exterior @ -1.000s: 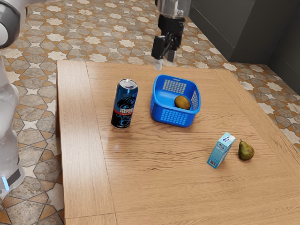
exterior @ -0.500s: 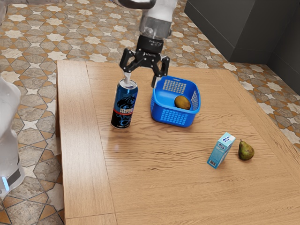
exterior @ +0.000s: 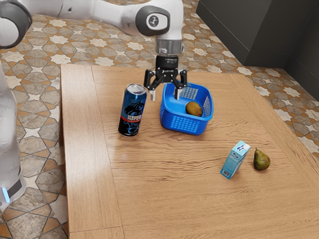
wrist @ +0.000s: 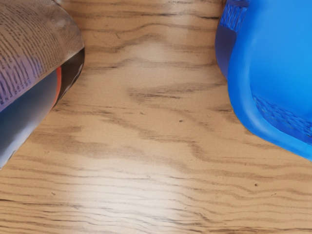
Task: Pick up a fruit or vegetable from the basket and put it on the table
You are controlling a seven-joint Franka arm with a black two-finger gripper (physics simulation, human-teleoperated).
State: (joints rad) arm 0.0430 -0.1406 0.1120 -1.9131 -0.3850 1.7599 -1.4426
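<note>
I have my gripper [exterior: 165,96] pointing down above the table [exterior: 164,194], its 2 fingers spread well apart with open space between the tips. From the exterior view, the arm [exterior: 107,15] reaches in from the upper left, and the hand hangs between the can and the basket.

The fruit for this job, a rounded brownish piece [exterior: 194,109], lies inside the blue basket [exterior: 183,123], lower than my fingertips and off to the exterior view's right of them. It sits by the basket wall farther from my hand, apart from the fingers. The basket itself starts just beside the space under the hand; the finger on that side overlaps its opening in the exterior view, and I can't tell how high above the rim it is.

On the hand's other side, a tall dark blue can [exterior: 132,110] stands upright on the wood. My wrist view looks down on bare tabletop, with the can and the basket's rounded corner on opposite sides.

Farther from the hand, toward the exterior view's right and nearer that camera, are 2 more things: an upright light-blue carton [exterior: 234,160] and, just beside it, a greenish-brown pear [exterior: 261,160].
</note>
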